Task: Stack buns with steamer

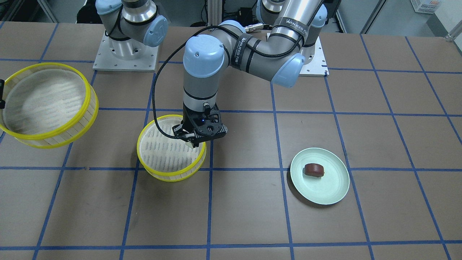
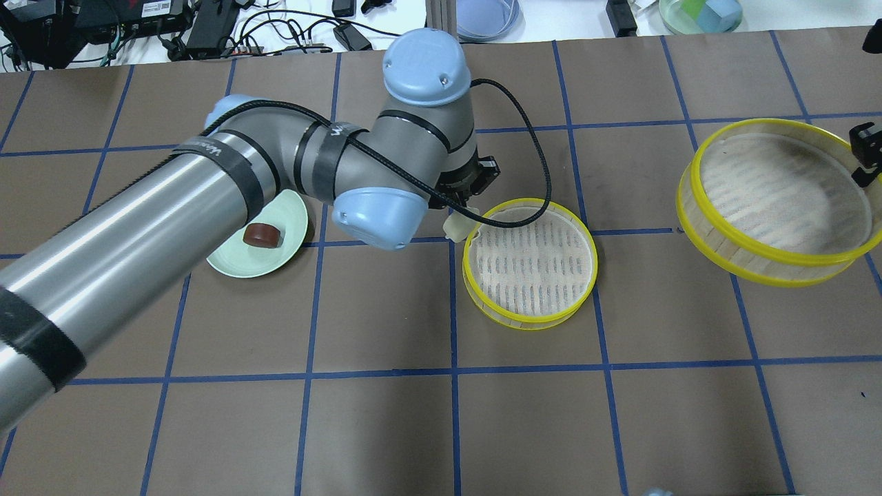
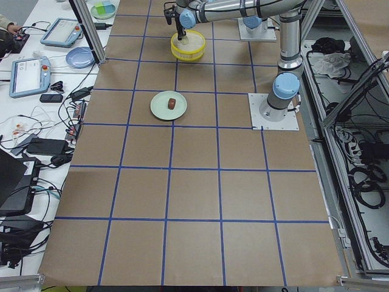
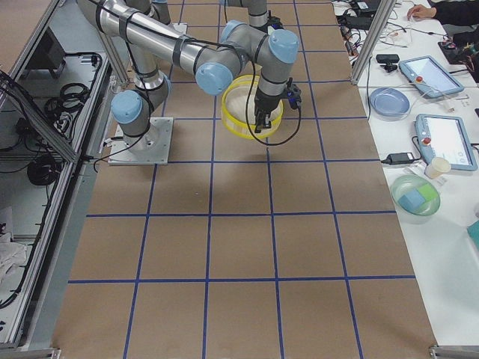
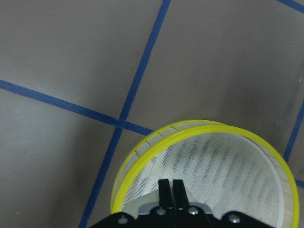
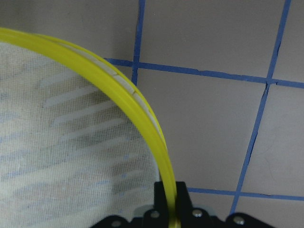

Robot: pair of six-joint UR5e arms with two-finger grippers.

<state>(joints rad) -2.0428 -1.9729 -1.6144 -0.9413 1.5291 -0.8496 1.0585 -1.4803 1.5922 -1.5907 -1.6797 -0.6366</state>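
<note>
My left gripper [image 1: 193,141] hangs over the edge of the small yellow-rimmed steamer [image 1: 169,151] and is shut on the cream-white bun [image 2: 454,228]. In the left wrist view its fingers [image 5: 164,190] stand close together above the steamer's mesh [image 5: 213,166]. The dark reddish-brown bun [image 1: 314,169] lies on the pale green plate [image 1: 325,191]. My right gripper [image 2: 864,155] is shut on the rim of the large yellow steamer [image 2: 778,200], which hangs tilted off the table. The right wrist view shows that rim [image 6: 142,109] between its fingers.
The table is brown paper with a blue tape grid [image 1: 209,202]. The two arm bases [image 1: 122,54] stand at the robot's side. Cables, tablets and dishes [image 3: 79,58] lie on the white bench past the table's edge.
</note>
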